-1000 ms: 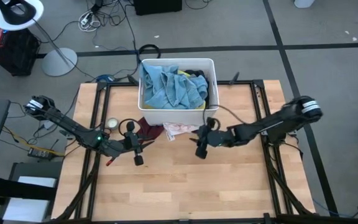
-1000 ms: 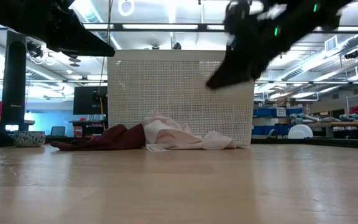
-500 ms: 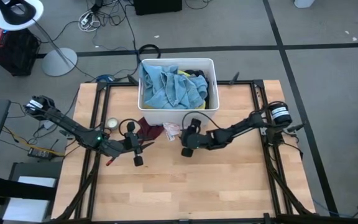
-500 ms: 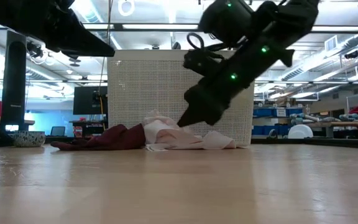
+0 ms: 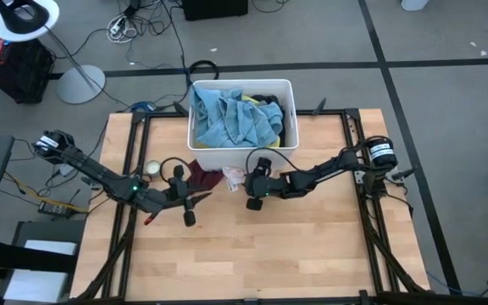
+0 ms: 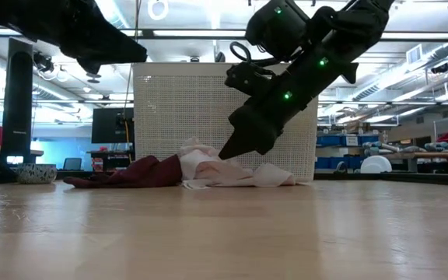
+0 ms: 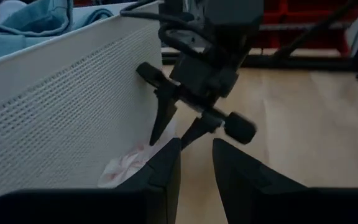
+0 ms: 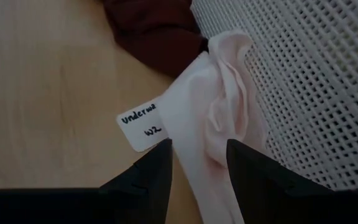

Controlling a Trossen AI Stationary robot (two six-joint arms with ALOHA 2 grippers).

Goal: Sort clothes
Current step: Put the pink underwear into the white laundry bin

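Note:
A pale pink garment [image 8: 219, 106] with a white handwritten tag [image 8: 140, 127] lies on the table against the white bin's near wall [image 5: 242, 158]. A maroon garment [image 5: 200, 176] lies just left of it. The pink garment also shows in the high view [image 5: 234, 176] and the low view [image 6: 224, 173]. My right gripper [image 8: 197, 163] is open, low over the pink garment, one finger on each side of its folds. My left gripper [image 5: 198, 197] is open and empty above the table, near the maroon garment. The bin holds light blue denim [image 5: 231, 119] and other clothes. My right gripper comes slanting down from the table's right at the pink garment's bunched folds [image 8: 197, 134]. Its open fingers [image 6: 228, 149] are level with the top of the cloth. I cannot tell whether they touch it.
The bin's mesh wall [image 8: 309, 81] stands right behind both garments. A small round bowl [image 5: 152, 168] sits at the table's left. Bare wood [image 5: 252, 254] lies toward the near edge. Both arms are close together in front of the bin.
My right gripper has swung from the table's right toward its left and come down, stopping just over the pink garment by the bin wall. Its arm has reached further out. The garments have not moved.

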